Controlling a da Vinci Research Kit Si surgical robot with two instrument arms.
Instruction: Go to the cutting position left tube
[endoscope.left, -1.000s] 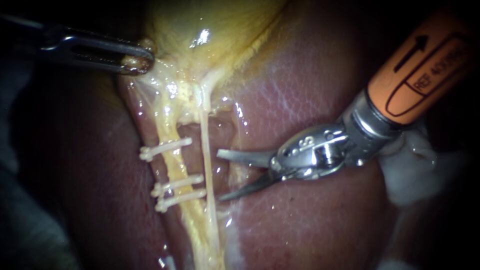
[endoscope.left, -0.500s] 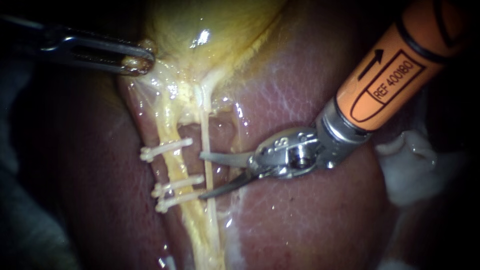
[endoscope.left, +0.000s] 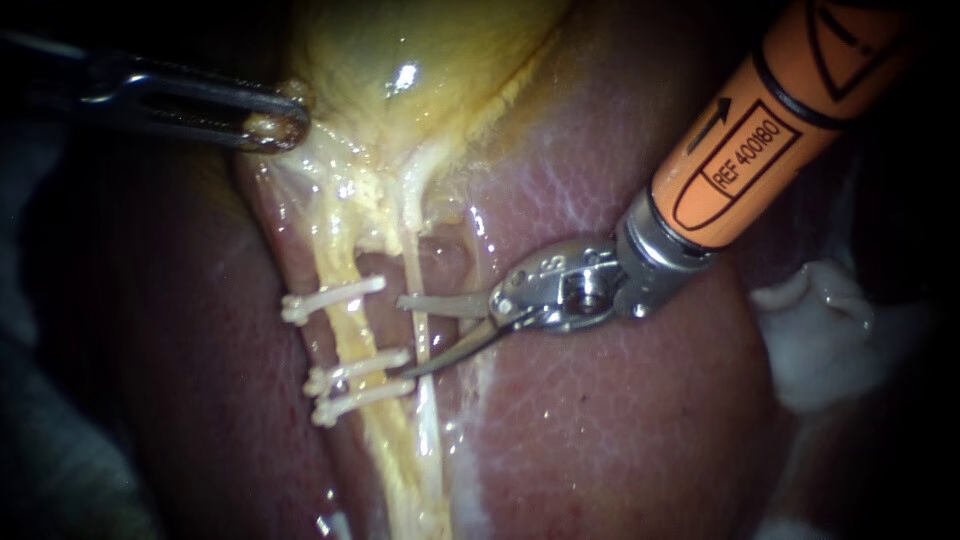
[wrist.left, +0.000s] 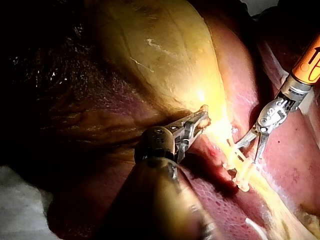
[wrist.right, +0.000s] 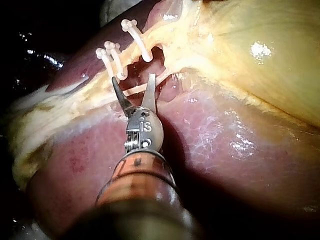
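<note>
Over wet liver (endoscope.left: 620, 430): right instrument (endoscope.left: 402, 338), jaws apart astride thin tube (endoscope.left: 428, 425); left instrument (endoscope.left: 275, 122), jaws tight on gallbladder (endoscope.left: 430, 60).

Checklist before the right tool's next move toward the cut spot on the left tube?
1. Right tool jaws open: ok, a gap shows.
2. Tips at the left tube: not ok, they stop short of it.
3. Jaws clear of the right tube: not ok, this thin tube crosses the gap between them.
4. Clips on the left tube: ok, three show, one above a bare stretch and two below.
5. Jaws level with that bare stretch: ok, in the endoscope view.
6. Left tool holding the gallbladder: ok, jaws shut on its edge.
</note>
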